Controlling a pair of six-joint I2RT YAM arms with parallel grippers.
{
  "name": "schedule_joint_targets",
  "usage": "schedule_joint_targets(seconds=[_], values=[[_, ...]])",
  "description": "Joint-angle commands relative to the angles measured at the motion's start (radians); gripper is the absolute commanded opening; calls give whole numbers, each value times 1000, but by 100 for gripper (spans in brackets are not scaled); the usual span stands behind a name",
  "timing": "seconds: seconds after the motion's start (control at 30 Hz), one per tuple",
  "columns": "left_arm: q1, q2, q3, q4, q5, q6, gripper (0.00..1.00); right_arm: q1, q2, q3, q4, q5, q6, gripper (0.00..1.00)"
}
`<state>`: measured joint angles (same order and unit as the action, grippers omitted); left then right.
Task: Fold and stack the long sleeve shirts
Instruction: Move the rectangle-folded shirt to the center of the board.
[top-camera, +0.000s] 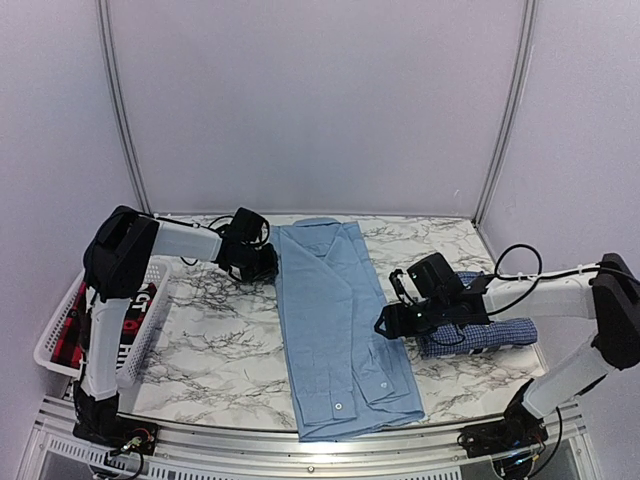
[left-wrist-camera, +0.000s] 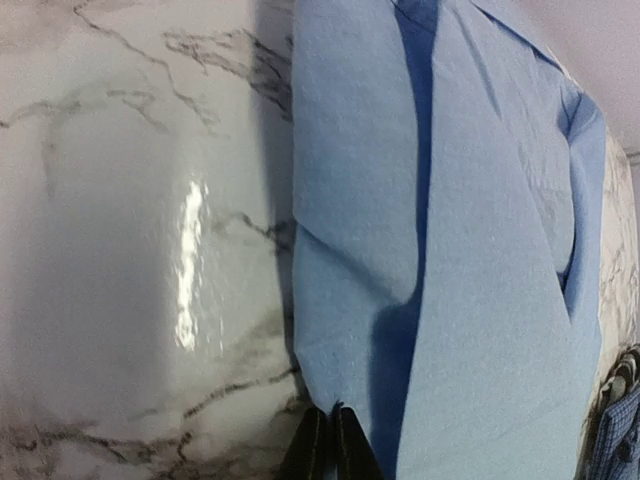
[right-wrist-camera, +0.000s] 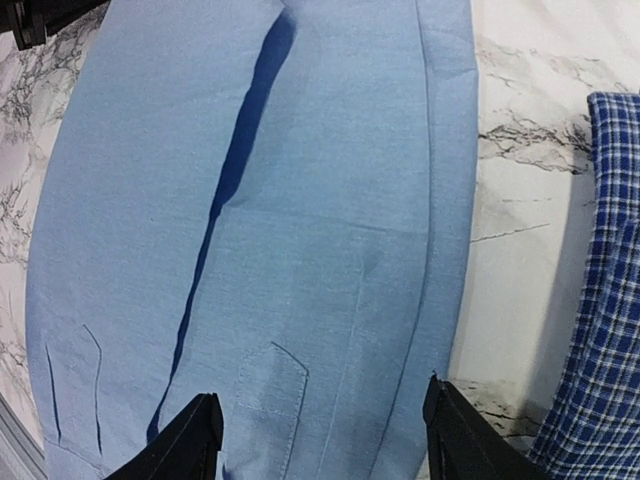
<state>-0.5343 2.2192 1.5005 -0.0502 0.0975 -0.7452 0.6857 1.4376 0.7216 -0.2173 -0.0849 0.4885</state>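
- Far left: white basket (top-camera: 55, 320) at the table's (top-camera: 220, 340) left edge, holding a red-and-black garment (top-camera: 68, 335). White lettering on it, too small to read.
- Left arm (top-camera: 190, 242) reaches right across the far part of the table. The left jaws are clenched at the left edge of the light blue shirt (top-camera: 335, 320), close to its far, collar end. In the wrist view the two fingertips (left-wrist-camera: 312, 445) are pressed nearly together where the cloth's edge meets them, pinching that edge.
- The light blue shirt lies flat mid-table, a long strip running near to far, collar far, sleeves folded in over the body. Two small buttons show on the cuffs near the near end. No label or print can be made out.
- Right arm (top-camera: 545, 297) comes in from the right. The right jaws stand wide apart and released, grasping nothing, at the shirt's right edge about halfway along; one finger (right-wrist-camera: 200, 440) is above the cloth, the other at the hem.
- Right of them: the dark blue check shirt (top-camera: 500, 335), folded into a bundle on the table under the right arm, apart from the light blue one.
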Motion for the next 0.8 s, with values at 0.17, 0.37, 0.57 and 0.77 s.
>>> schedule_joint_targets(seconds=[0.17,0.37,0.57,0.77], values=[[90,163,216,-101,76,71,3,-4,63,41,50,-3,-4,65],[127,258,386,-151,120,87,4,-4,115,68,68,-23,-4,65],[133,202,402,-177,110,107,28,-4,84,57,47,-52,3,66],[118,-47,114,-150,72,72,39,42,-14,-36,36,-72,71,65]])
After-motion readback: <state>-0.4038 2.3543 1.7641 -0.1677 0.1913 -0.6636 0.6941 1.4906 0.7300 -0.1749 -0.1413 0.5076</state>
